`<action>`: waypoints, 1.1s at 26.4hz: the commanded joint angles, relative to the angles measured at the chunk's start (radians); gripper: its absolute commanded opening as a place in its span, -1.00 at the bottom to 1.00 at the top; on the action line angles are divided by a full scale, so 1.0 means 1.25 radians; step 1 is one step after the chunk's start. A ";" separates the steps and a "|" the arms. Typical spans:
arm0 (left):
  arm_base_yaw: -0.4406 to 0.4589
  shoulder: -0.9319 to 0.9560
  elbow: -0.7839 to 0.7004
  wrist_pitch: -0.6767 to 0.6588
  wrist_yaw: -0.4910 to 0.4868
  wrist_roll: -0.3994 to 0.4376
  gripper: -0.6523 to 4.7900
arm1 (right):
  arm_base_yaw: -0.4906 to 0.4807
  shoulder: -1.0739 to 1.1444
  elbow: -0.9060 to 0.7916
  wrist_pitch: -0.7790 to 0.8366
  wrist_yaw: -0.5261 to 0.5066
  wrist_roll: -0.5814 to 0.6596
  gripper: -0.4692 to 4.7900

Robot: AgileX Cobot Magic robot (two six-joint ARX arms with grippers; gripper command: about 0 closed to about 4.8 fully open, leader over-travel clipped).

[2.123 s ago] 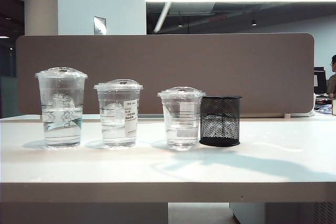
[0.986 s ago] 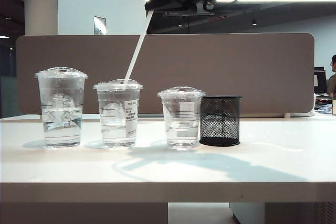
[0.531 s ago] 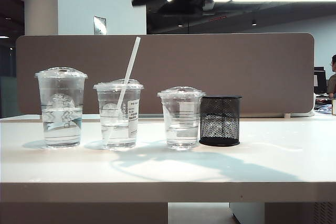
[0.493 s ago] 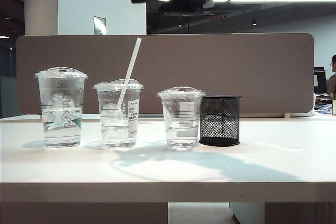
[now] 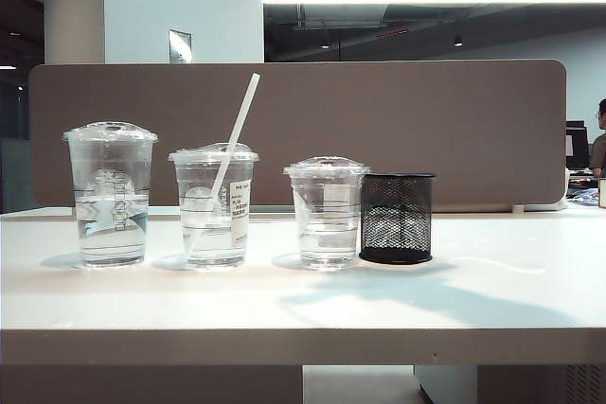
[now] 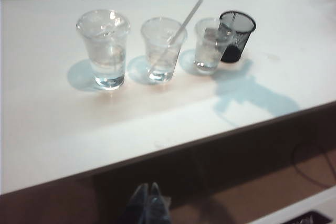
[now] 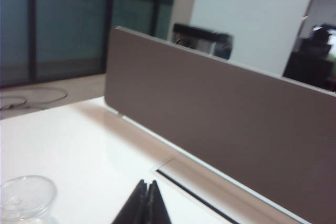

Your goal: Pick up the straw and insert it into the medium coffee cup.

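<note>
The straw stood tilted in the medium coffee cup, while the left gripper and right gripper were both closed, empty, apart from it.

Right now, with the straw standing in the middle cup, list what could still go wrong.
1. The straw leans steeply in the middle cup and sticks far above its lid; a passing arm could catch it and tip the cup.
2. The three cups stand close together, so one tipping may knock its neighbours.
3. The right gripper hangs above the table, jaws shut, with a cup rim nearby.
</note>
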 commanded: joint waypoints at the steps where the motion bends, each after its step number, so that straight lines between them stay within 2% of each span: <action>1: 0.000 -0.001 -0.020 0.112 0.004 -0.063 -0.78 | -0.020 -0.100 -0.117 0.044 -0.003 0.011 -0.85; 5: 0.000 -0.009 -0.147 0.323 0.028 -0.074 -0.77 | -0.027 -0.250 -0.341 0.167 -0.004 0.070 -0.85; 9: 0.000 -0.009 -0.285 0.497 0.073 -0.103 -0.78 | -0.026 -0.341 -0.471 0.208 -0.004 0.120 -0.85; 17: -0.001 -0.008 -0.578 0.819 0.073 -0.117 -0.78 | -0.026 -0.506 -0.625 0.206 -0.003 0.175 -0.85; 20: -0.001 -0.008 -0.708 0.961 0.069 -0.176 -0.78 | -0.026 -0.560 -0.667 0.197 -0.003 0.175 -0.85; 25: -0.001 -0.008 -0.805 0.984 0.071 -0.176 -0.78 | -0.026 -0.582 -0.738 0.170 -0.004 0.175 -0.85; 29: -0.001 -0.008 -0.826 0.987 0.064 -0.175 -0.78 | -0.025 -0.582 -0.807 0.170 -0.005 0.175 -0.85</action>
